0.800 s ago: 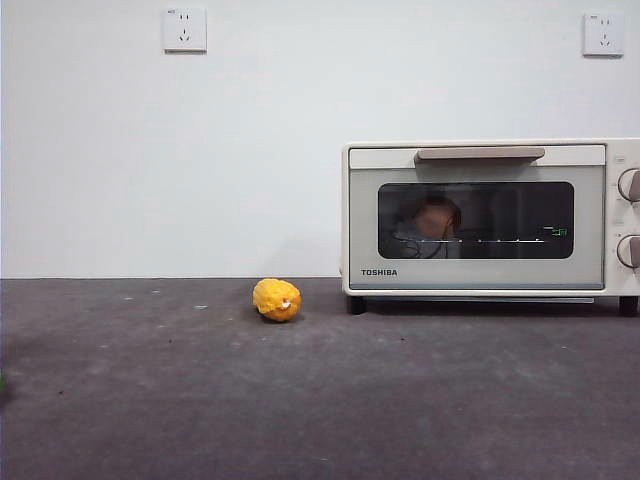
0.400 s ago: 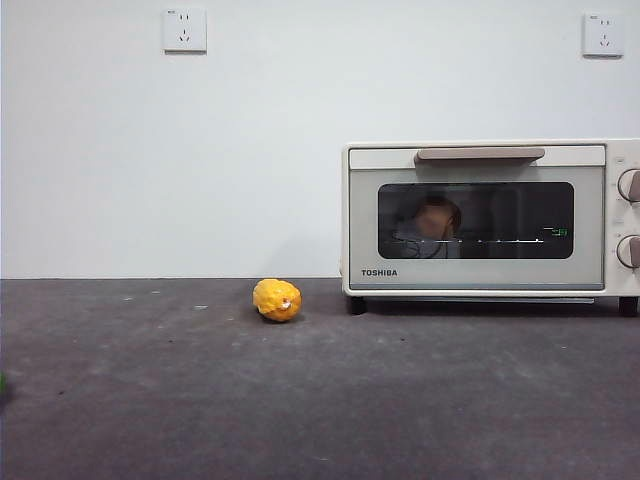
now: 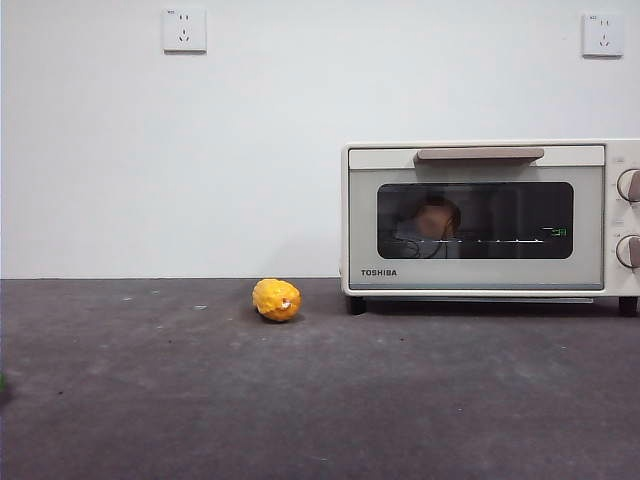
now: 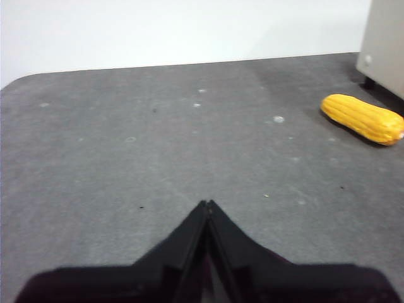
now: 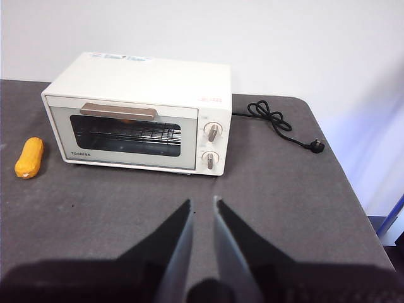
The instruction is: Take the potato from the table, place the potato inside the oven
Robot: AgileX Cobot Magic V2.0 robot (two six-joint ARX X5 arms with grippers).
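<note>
Right claw [image 5: 202,205] slightly open, potato [image 3: 436,218] inside oven [image 3: 480,218]

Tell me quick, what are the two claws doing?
Left gripper: shut, holding nothing.
Right gripper: slightly open, holding nothing.

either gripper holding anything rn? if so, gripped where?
Nothing held. Left gripper has its jaws shut on nothing above the table; right gripper has its jaws slightly open and empty. The potato sits inside the closed oven.
</note>
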